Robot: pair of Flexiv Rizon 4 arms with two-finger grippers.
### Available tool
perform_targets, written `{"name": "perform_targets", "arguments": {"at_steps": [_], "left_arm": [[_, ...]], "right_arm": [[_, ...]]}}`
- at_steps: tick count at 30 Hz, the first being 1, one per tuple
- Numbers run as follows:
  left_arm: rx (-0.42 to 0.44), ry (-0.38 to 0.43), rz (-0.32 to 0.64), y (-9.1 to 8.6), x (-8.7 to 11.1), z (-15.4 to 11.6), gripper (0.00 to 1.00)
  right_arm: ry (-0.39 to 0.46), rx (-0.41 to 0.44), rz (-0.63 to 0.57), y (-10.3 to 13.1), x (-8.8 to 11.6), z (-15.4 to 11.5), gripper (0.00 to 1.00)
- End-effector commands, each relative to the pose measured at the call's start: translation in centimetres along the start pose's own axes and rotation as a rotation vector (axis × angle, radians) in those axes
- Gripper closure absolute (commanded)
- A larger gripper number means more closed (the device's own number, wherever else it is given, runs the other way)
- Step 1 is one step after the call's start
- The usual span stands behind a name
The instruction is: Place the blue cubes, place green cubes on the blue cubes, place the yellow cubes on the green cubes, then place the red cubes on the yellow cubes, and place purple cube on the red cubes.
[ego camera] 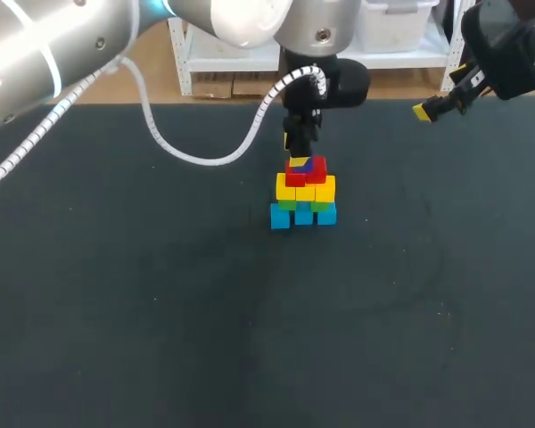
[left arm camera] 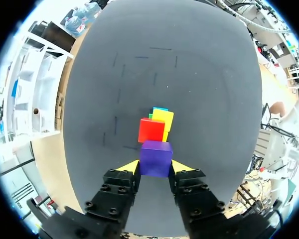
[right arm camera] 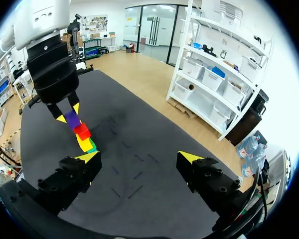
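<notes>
The purple cube [left arm camera: 156, 158], a plain, sharp-edged block of even colour, is clamped between the left jaws, with a yellow fingertip [left arm camera: 130, 166] pressed against each side face. Directly under and just ahead of those jaws a stepped pile is seen on the dark desk [ego camera: 116, 285]: red cubes [left arm camera: 151, 130] uppermost, yellow cubes [left arm camera: 164, 119] beneath them, then green cubes [ego camera: 288, 204], with blue cubes [ego camera: 280, 217] at the base. The purple cube is held right at the red layer; whether it rests on it cannot be told. The right jaws are spread wide with nothing between them, and the pile lies well ahead of them, off to one side.
</notes>
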State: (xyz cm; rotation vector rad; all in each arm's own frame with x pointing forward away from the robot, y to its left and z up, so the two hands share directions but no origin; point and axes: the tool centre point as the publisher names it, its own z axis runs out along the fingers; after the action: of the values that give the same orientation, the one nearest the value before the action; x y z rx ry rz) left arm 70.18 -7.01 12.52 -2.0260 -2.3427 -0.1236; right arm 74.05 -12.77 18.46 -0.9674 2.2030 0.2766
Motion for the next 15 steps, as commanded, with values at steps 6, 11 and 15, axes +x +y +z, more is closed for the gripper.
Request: {"name": "perform_targets", "arguments": {"at_steps": [6,11,15], "left_arm": [[-0.003,-0.003,0.003,0.54,-0.12,0.13,0.82],[-0.002,-0.002,0.007,0.73,-0.32,0.17,0.81],[-0.002,-0.004,0.01,0.88,-0.4,0.21,0.59]], "right_arm": [[0.0,0.002,0.0,0.06,0.02,-0.03,0.0],[0.0,0.002,0.0,0.06,0.02,-0.03,0.0],[0.0,0.002,0.0,0.06,0.02,-0.03,0.0]]}}
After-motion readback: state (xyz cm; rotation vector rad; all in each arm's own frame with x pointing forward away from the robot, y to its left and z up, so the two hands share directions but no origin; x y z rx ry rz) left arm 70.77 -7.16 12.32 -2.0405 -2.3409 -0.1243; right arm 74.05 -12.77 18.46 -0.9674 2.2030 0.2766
